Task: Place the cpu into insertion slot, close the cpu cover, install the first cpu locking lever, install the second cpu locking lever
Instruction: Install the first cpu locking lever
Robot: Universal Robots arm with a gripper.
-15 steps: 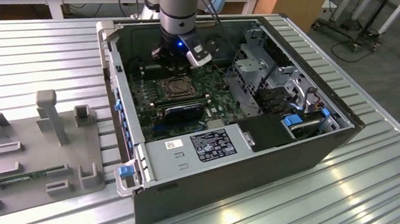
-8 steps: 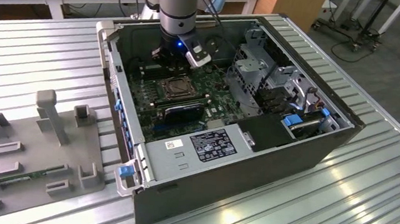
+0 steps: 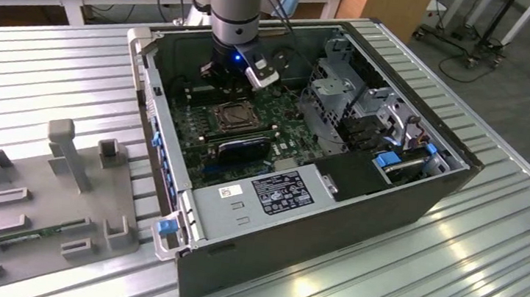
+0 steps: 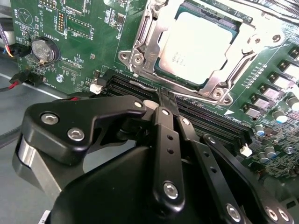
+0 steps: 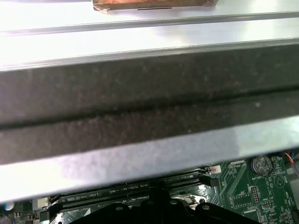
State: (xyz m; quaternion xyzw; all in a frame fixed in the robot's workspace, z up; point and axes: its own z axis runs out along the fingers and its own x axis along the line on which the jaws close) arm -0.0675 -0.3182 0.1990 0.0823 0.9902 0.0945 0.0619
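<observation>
Seeing the flat silvery-tan square cpu sitting in the dark metal-rimmed insertion slot, with the thin silvery cpu cover frame seemingly lying over it. Hovering just beside, on the far side: black gripper, fingers pinched together, gripping nothing. Not managing to tell whether the locking levers are latched.

Open black computer case lying on a ribbed metal table, with a gray power supply at its near end and a metal drive cage inside. A gray tray with upright blocks sits on the exterior view's left. In the second wrist view there's a coin battery near the end of the long black memory slots.
</observation>
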